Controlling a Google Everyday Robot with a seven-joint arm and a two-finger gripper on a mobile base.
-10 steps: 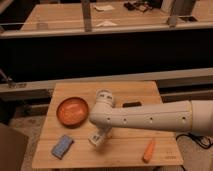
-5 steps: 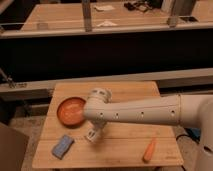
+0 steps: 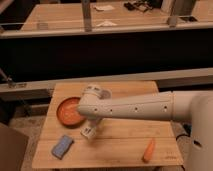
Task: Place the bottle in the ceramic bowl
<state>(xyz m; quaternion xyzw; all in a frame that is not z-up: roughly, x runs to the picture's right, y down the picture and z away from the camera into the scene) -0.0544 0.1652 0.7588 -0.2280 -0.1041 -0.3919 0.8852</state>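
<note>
Nearest the camera, a blue sponge [image 3: 62, 146] lies at about 7 o'clock on the wooden table [image 3: 125, 142], and an orange carrot [image 3: 148, 150] at about 5 o'clock. Further in, the gripper [image 3: 91, 125] hangs under the white arm's wrist, left of the table's middle. It is closed on the bottle [image 3: 88, 133], which sits just off the bowl's edge at the bowl's 4 o'clock. The bottle is small white plastic, so probably light and fairly stiff. Its smooth sides may slip or twist in a two-finger pinch, so a hold across the body, below the cap, looks safest. At 9 o'clock sits the bowl [image 3: 57, 112], orange-red and shallow. Nothing shows in its visible part, though the arm hides its right side. Being ceramic, it may chip, so the bottle should be lowered rather than dropped.
</note>
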